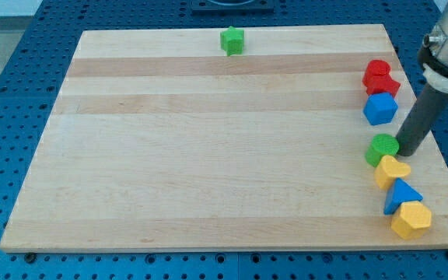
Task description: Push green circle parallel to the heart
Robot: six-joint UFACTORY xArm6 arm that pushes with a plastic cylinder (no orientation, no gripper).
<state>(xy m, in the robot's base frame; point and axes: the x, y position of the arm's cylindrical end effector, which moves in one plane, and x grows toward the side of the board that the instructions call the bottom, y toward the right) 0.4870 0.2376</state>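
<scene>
Green circle [382,148] on worktop [208,155], round (no long axis or heading discernible), touching yellow heart [392,170] below; my tip [406,150], a plain jawless rod, just right.

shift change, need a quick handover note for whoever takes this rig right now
My tip sits at the green circle's right edge, touching or nearly so.
The green circle lies near the board's right edge, directly above the yellow heart and touching it.
The red star lies further up, above the blue block.
Done: tip at the circle. Left: pushing it level with the heart.
</scene>
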